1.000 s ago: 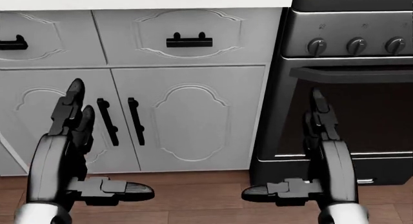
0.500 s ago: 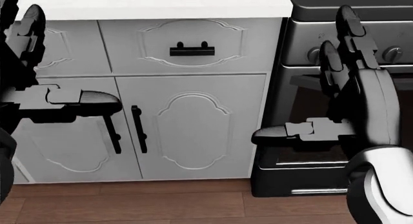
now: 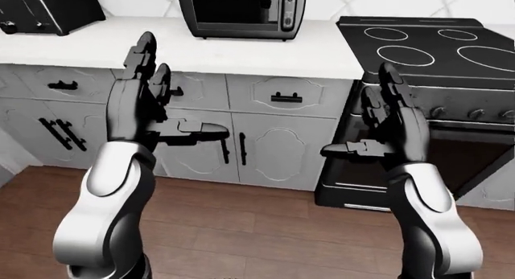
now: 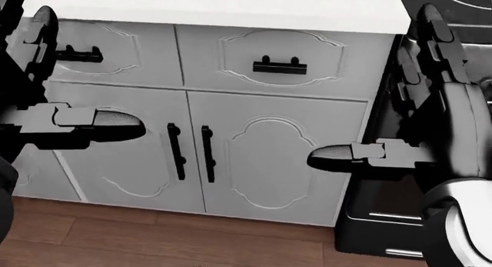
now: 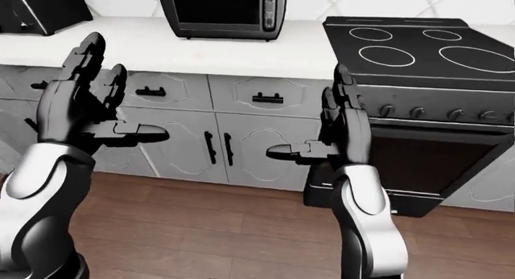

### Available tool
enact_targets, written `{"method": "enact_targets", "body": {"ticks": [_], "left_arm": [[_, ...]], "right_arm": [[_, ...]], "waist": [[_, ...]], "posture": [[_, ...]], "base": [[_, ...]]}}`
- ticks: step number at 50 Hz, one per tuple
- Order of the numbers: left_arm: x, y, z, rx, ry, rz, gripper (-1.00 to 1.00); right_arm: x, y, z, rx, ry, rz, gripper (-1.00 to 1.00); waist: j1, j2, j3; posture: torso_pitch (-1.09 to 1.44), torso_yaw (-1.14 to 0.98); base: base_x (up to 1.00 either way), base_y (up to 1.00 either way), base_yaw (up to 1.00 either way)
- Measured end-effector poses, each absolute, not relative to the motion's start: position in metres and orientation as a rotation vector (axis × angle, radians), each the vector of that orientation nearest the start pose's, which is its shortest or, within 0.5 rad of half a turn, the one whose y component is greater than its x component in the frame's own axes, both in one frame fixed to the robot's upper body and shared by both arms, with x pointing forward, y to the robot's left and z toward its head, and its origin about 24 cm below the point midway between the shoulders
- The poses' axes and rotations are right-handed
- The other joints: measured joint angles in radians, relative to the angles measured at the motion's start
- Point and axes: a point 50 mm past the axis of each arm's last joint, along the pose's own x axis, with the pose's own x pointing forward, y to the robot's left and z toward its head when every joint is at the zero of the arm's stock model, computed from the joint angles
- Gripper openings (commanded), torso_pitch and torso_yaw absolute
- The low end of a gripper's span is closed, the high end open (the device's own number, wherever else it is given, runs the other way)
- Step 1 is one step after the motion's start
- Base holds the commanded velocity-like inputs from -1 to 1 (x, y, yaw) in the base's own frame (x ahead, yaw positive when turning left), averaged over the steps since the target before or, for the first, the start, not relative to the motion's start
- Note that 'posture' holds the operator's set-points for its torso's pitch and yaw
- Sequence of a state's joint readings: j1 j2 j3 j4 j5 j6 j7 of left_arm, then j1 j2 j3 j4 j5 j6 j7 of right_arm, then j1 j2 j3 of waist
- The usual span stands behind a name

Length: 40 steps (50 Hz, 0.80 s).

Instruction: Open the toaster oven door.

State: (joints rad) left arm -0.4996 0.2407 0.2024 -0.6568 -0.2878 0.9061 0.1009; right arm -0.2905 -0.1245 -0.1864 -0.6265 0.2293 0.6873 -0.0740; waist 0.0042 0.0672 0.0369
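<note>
Above and beyond both raised hands, the toaster oven (image 3: 241, 12) is seen on the white counter (image 3: 241, 53), at the top of the left-eye view; its door is shut and only partly in frame, cut by the top edge. Its long axis runs left to right along the counter. Right of the toaster oven, touching the counter's end, the black stove (image 3: 435, 56) is noted, with its knobs and dark oven window below. Left of the toaster oven, well apart, a second dark appliance (image 3: 48, 10) is seen, cropped. Below the toaster oven, grey cabinet doors (image 4: 231, 157) and drawers with black handles are spread, over a wooden floor (image 3: 241, 231).

The left hand (image 3: 149, 95) is held up below and left of the toaster oven, fingers spread and upright, thumb out sideways, nothing grasped. The right hand (image 3: 386, 131) is held below and right of it, before the stove, likewise released and empty. By judgement the left hand is the nearer to the door, though both are well short of it. No object is seen between the hands and the toaster oven; the counter edge must be cleared by reaching up and over.
</note>
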Motion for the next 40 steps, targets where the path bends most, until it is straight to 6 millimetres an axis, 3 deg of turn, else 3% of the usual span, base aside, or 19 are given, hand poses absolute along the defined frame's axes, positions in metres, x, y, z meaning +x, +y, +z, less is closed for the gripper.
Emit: {"method": "enact_targets", "body": {"ticks": [2, 5, 7, 12, 14, 15, 17, 20, 25, 28, 31, 33, 40], "left_arm": [[0.268, 0.180, 0.235, 0.008, -0.251, 0.032, 1.00], [0.268, 0.185, 0.233, 0.012, -0.243, 0.068, 1.00], [0.267, 0.185, 0.237, 0.017, -0.264, 0.069, 1.00], [0.268, 0.184, 0.244, 0.018, -0.285, 0.058, 1.00], [0.269, 0.181, 0.242, 0.019, -0.274, 0.043, 1.00], [0.270, 0.178, 0.243, 0.017, -0.278, 0.031, 1.00], [0.269, 0.173, 0.242, 0.016, -0.271, 0.000, 1.00], [0.270, 0.170, 0.242, 0.018, -0.268, -0.022, 1.00], [0.269, 0.172, 0.244, 0.018, -0.289, -0.010, 1.00], [0.268, 0.173, 0.245, 0.018, -0.294, -0.006, 1.00], [0.269, 0.180, 0.237, 0.018, -0.262, 0.028, 1.00], [0.270, 0.182, 0.233, 0.017, -0.240, 0.046, 1.00], [0.268, 0.179, 0.241, 0.022, -0.290, 0.029, 1.00]], "right_arm": [[0.260, -0.168, 0.190, 0.090, -0.225, 0.005, 1.00], [0.261, -0.163, 0.187, 0.097, -0.201, 0.040, 1.00], [0.261, -0.163, 0.191, 0.098, -0.214, 0.045, 1.00], [0.255, -0.166, 0.205, 0.100, -0.280, 0.043, 1.00], [0.254, -0.168, 0.209, 0.095, -0.294, 0.034, 1.00], [0.253, -0.170, 0.211, 0.091, -0.306, 0.027, 1.00], [0.252, -0.174, 0.210, 0.091, -0.308, 0.007, 1.00], [0.255, -0.177, 0.206, 0.091, -0.285, -0.011, 1.00], [0.253, -0.173, 0.206, 0.093, -0.297, 0.004, 1.00], [0.253, -0.172, 0.207, 0.092, -0.302, 0.006, 1.00], [0.254, -0.166, 0.200, 0.106, -0.274, 0.033, 1.00], [0.255, -0.164, 0.197, 0.107, -0.255, 0.044, 1.00], [0.252, -0.170, 0.203, 0.105, -0.310, 0.023, 1.00]], "waist": [[0.028, -0.015, 0.008], [0.053, -0.026, -0.007], [0.050, -0.052, -0.008], [0.032, -0.100, 0.021], [0.030, -0.131, 0.012], [0.021, -0.137, 0.006], [0.005, -0.118, 0.022], [-0.003, -0.110, 0.014], [-0.015, -0.054, 0.014], [-0.022, -0.004, 0.004], [0.004, -0.007, 0.027], [0.012, -0.006, 0.020], [0.031, -0.079, 0.005]], "posture": [[0.00, 0.00], [0.00, 0.00], [0.00, 0.00], [0.00, 0.00], [0.00, 0.00], [0.00, 0.00], [0.00, 0.00], [0.00, 0.00], [0.00, 0.00], [0.00, 0.00], [0.00, 0.00], [0.00, 0.00], [0.00, 0.00]], "base": [[0.00, 0.00, 1.00], [0.00, 0.00, 1.00], [0.00, 0.00, 0.12], [0.18, 0.00, 0.00], [0.34, 0.00, 0.00], [0.34, 0.00, 0.00], [0.36, 0.00, 0.00], [0.40, 0.00, 0.00], [0.42, 0.00, 0.00], [0.43, 0.00, 0.00], [0.43, 0.00, 0.00], [0.43, 0.00, 0.00], [0.43, 0.00, 0.00]]}}
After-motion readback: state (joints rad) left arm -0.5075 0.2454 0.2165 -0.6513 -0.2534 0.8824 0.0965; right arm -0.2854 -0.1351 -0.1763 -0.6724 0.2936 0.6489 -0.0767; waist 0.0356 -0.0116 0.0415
